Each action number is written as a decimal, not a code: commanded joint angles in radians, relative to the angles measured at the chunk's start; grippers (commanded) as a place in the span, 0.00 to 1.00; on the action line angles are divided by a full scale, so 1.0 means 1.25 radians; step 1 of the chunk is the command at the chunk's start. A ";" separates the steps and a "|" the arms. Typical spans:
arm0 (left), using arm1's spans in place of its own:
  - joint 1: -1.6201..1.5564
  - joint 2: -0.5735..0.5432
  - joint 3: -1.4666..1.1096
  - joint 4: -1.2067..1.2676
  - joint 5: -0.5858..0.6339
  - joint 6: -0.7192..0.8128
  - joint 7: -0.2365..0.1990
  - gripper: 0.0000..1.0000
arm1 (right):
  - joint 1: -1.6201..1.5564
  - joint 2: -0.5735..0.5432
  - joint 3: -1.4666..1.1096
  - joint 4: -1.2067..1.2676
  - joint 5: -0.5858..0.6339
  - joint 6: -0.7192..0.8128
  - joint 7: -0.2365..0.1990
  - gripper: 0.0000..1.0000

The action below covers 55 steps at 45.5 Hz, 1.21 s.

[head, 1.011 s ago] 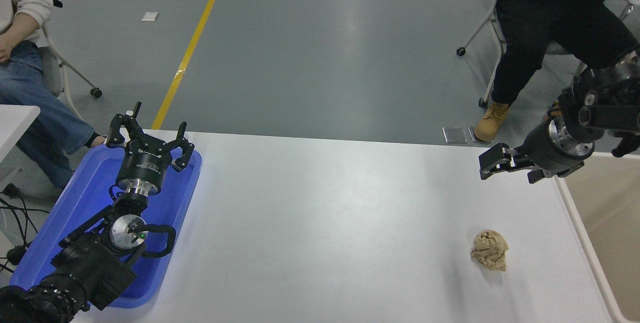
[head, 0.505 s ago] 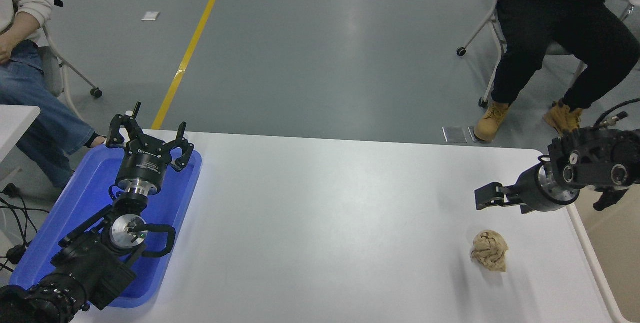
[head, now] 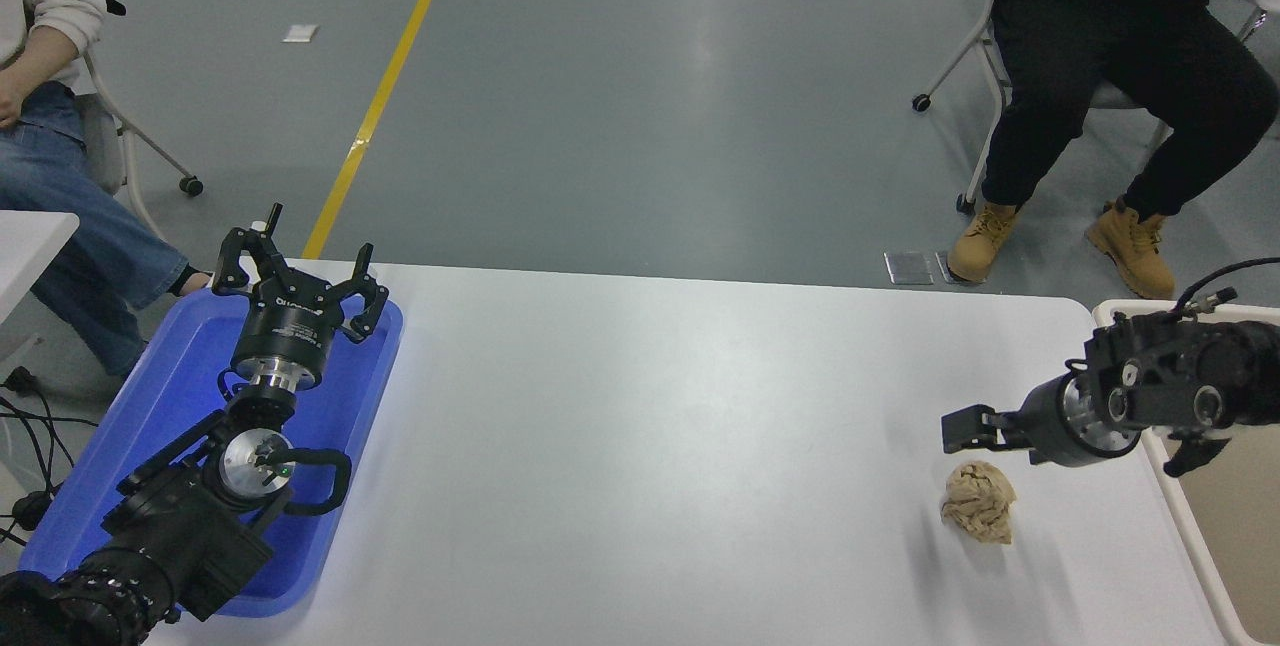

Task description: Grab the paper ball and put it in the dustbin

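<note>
Tan paper ball [head: 979, 515] sits on the white table [head: 650, 446] just below the right pincer [head: 965, 428], whose fingers I cannot tell open or shut, with the cream dustbin [head: 1190, 516] behind its wrist.

Table [head: 650, 406]: fills the lower frame. Tray [head: 120, 466]: lower left, on the table's left edge, the left gripper [head: 298, 278] above its upper end. Paper ball [head: 979, 501]: lower right, on the table. Right gripper [head: 962, 428]: just above the ball (contact unclear). Dustbin [head: 1200, 516]: right edge, beside the table.
</note>
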 commanded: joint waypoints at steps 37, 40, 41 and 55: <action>-0.001 0.000 0.000 0.000 0.000 0.000 0.000 1.00 | -0.115 0.043 0.040 -0.065 -0.024 -0.035 0.006 0.85; 0.000 0.000 0.000 0.000 0.000 0.000 0.000 1.00 | -0.117 0.044 0.040 -0.065 -0.053 -0.050 0.007 0.68; 0.000 0.000 0.000 0.000 0.000 0.000 0.000 1.00 | -0.118 0.044 0.040 -0.065 -0.066 -0.055 0.007 0.58; 0.000 0.000 0.000 0.000 0.000 0.000 0.000 1.00 | -0.106 0.047 0.040 -0.063 -0.126 -0.062 0.007 0.00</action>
